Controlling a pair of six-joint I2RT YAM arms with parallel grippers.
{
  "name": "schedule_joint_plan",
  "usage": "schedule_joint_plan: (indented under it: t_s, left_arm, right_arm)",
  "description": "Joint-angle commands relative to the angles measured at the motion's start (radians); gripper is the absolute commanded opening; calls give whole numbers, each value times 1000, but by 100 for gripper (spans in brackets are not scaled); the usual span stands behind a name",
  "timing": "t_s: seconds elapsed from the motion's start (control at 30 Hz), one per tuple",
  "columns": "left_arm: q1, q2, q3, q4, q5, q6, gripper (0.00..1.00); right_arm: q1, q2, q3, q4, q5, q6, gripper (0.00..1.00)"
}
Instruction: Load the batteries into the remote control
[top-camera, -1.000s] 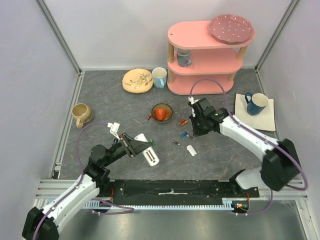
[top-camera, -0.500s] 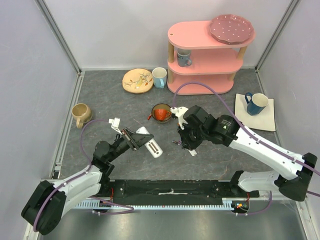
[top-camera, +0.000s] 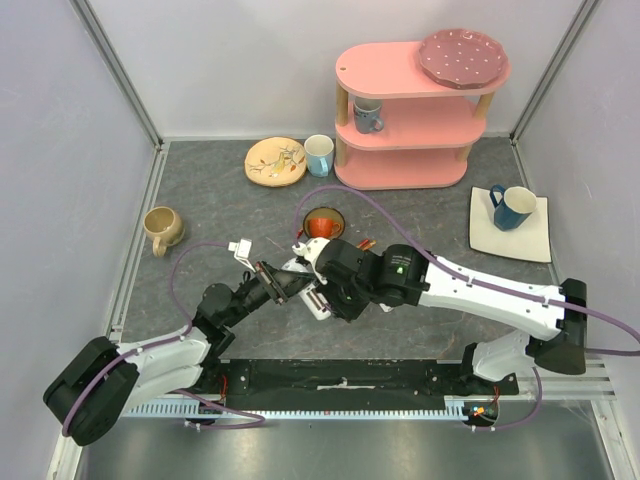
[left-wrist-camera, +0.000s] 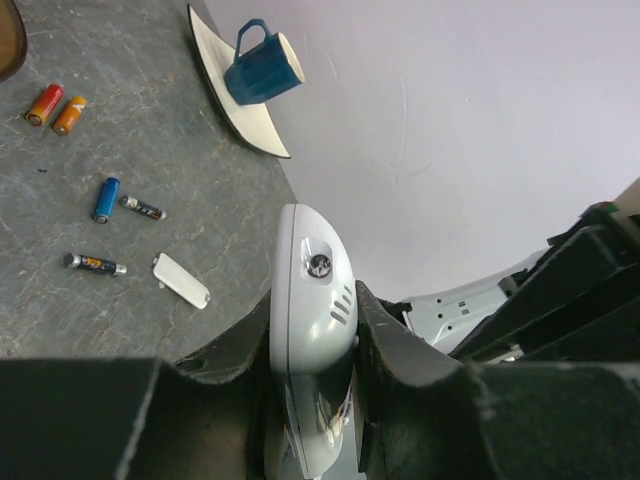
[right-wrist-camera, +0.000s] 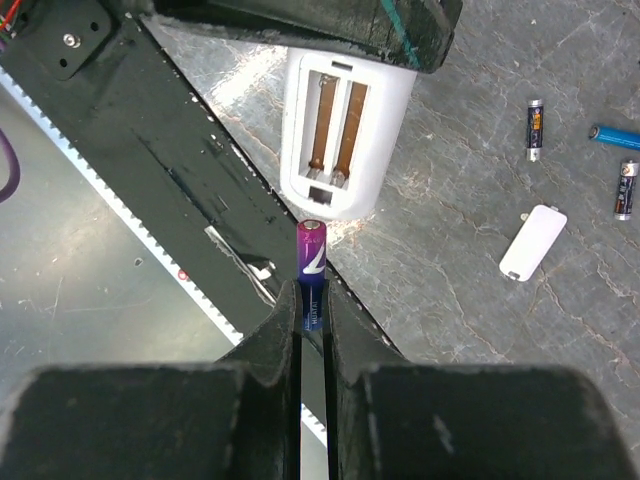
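While remote (2 slots) gapes, battery hovers.

remote control white | battery purple-blue | shelf pink | plate pink, white-dotted | mug dark blue

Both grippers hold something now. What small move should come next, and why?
Probably ease the right gripper forward and lay its purple battery into one slot of the remote control. The left gripper holds it with its compartment open, both slots empty and facing the battery, whose tip is just short.
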Motion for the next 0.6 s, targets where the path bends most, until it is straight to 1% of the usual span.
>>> schedule_joint_plan:
  t_s: [0.0,0.17,0.33,0.57]
  left_arm:
    - [-11,-7,-76,101,-41,-57,2]
    - [-13,0,-96,171,-30,-77,2]
    - [-13,40,-99,225,-15,-97,2]
    - [-15,82,-84,239,2,-122,2]
  right_arm:
    - [0,24,23,36,21,24,0]
    - [0,56,52,47,11,44,0]
    - [2,77,83,55,15,70,0]
    - [0,107,124,53,43,93,0]
